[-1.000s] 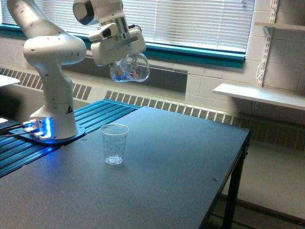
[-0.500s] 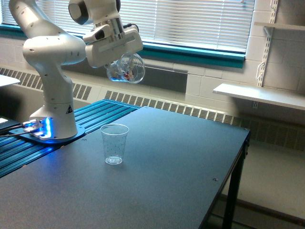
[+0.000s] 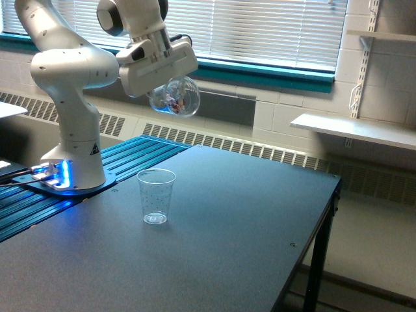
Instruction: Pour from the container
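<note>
The white robot arm's gripper (image 3: 168,84) is in the upper left of the frame. It is closed around the clear, round, bowl-like container (image 3: 174,96), which hangs just under it, high in the air. The fingers are hidden behind the gripper's white body, so how far they are closed is hard to tell. The container looks tipped onto its side. There seem to be small coloured bits inside, but they are too small to be sure of.

The small clear plastic cup (image 3: 156,195) stands upright on the dark bench (image 3: 247,227), in the lower left of the frame. It is almost straight below the container, a little to the exterior view's left, and well apart from it.

That gap is what counts for the pour. The container's mouth probably needs to line up over the cup's open top and come closer, or things may fall onto the bench.
</note>
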`<state>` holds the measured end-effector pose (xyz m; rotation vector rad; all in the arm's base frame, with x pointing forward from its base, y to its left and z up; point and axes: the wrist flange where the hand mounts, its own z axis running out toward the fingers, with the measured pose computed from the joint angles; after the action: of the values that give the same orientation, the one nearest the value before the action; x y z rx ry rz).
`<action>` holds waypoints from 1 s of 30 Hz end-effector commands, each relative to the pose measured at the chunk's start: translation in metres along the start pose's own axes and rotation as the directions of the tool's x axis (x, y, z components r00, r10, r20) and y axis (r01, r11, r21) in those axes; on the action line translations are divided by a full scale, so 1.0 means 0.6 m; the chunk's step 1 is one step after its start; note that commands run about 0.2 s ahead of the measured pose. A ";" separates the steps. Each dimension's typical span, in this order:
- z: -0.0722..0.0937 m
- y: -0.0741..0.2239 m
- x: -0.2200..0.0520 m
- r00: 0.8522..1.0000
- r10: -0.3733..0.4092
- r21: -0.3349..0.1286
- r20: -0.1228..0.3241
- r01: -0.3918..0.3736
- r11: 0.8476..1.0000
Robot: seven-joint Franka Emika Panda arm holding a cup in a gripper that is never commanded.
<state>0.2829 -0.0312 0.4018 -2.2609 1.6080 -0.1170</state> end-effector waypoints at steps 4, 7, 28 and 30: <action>0.047 0.005 -0.022 0.998 -0.061 -0.027 0.035 0.062 0.998; 0.051 0.004 -0.020 0.998 -0.064 -0.022 0.026 0.065 0.998; 0.070 0.024 0.021 0.997 0.076 0.019 0.004 -0.076 0.997; 0.076 0.026 0.021 0.996 0.093 0.016 0.012 -0.093 0.996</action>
<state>0.2945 -0.0258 0.3725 -2.1559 1.6783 -0.1211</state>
